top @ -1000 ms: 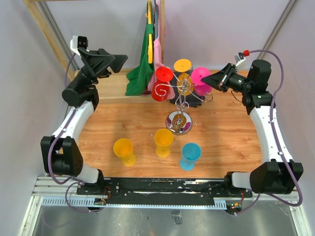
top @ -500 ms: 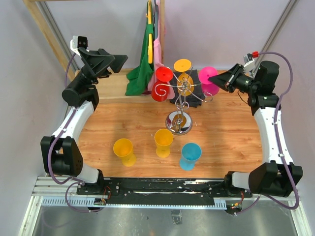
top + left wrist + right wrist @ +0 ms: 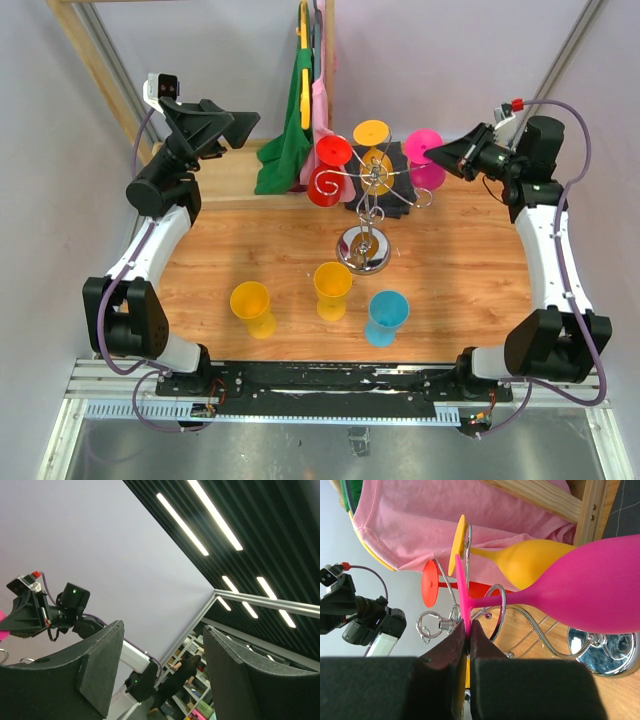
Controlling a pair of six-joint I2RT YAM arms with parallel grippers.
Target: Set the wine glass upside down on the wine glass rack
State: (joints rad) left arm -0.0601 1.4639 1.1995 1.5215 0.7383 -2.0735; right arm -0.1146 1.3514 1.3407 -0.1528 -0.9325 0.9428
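1. We can read no lettering, number, brand or sign in any of the three views.
2. In the left wrist view, the cluttered white background shelves (image 3: 194, 647) at about five o'clock are too small and blurred for us to make out any label.

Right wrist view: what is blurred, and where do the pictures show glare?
Right wrist view: the right fingers are dark and soft, the pink glass sharp. Top view: the chrome rack base glints. Left wrist view: ceiling light strips glare above the left fingers.
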